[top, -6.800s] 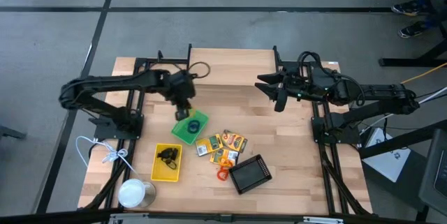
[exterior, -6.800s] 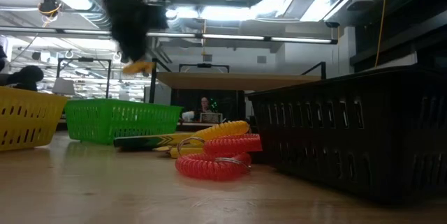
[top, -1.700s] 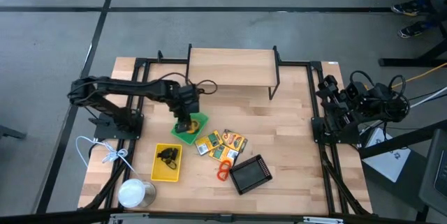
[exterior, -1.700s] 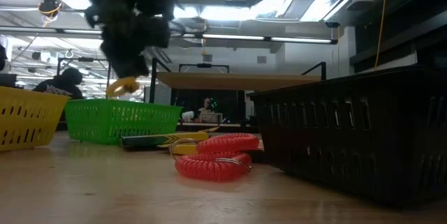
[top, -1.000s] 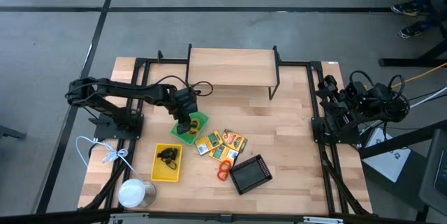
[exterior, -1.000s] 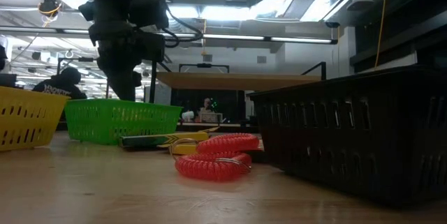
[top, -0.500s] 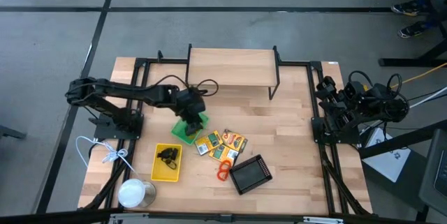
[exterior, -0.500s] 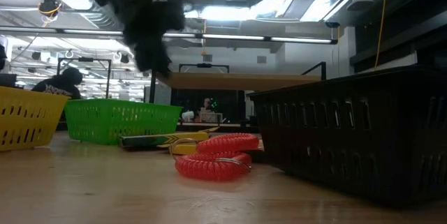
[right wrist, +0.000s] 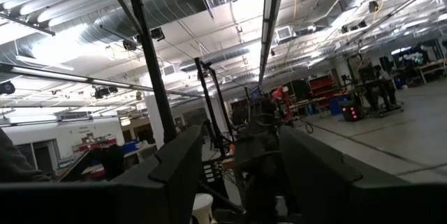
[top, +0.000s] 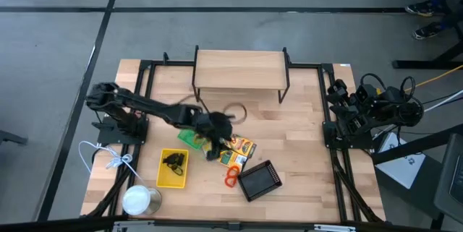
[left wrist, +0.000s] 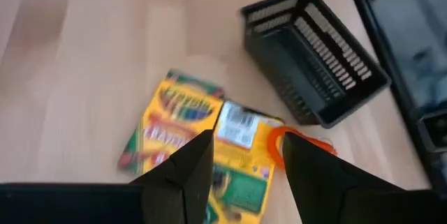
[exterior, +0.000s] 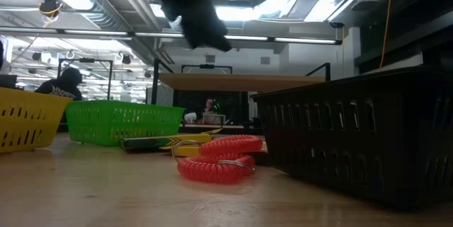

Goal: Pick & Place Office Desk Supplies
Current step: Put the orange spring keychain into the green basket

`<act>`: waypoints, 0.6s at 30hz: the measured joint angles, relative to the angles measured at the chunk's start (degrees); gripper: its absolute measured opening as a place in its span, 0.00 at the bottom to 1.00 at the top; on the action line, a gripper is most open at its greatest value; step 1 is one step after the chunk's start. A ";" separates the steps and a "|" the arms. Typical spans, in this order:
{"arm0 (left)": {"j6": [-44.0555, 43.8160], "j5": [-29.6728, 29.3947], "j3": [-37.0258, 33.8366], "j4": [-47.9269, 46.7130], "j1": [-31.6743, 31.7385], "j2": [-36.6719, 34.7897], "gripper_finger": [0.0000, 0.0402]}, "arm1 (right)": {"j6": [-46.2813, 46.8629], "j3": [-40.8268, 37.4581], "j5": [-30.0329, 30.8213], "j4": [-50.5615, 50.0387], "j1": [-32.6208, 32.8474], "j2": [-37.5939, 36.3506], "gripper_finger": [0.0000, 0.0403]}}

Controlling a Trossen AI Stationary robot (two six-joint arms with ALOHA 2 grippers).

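My left gripper (top: 215,147) (left wrist: 241,172) hangs open and holds nothing, above the printed boxes (left wrist: 185,123) (top: 239,147) that lie flat on the table. An orange loop (left wrist: 297,140) (exterior: 216,160) lies beside them, next to the black mesh tray (left wrist: 314,53) (top: 259,180). The green tray (top: 188,138) (exterior: 124,122) stands just left of my left gripper. The yellow tray (top: 172,168) holds black clips (top: 173,162). My right gripper (right wrist: 237,175) stands open at the table's right edge (top: 346,105), pointing up into the room.
A wooden riser shelf (top: 239,69) stands at the far middle of the table. A white round can (top: 141,199) and a white cord (top: 108,156) lie at the near left. Bare wood shows between the boxes and the right arm.
My left gripper has left the green tray, gone up and swung toward the table's right and near edges. It now hangs over the printed boxes. The trays, boxes and loop have stayed where they were.
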 joint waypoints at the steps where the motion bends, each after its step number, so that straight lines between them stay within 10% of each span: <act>1: 1.74 -0.65 1.65 -0.29 -1.02 1.56 0.41 | 0.50 0.00 -0.09 -0.27 0.00 0.00 0.49; 18: 7.17 0.00 15.28 -6.37 -3.75 20.33 0.41 | 5.16 -0.02 -6.63 -2.74 0.00 0.02 0.49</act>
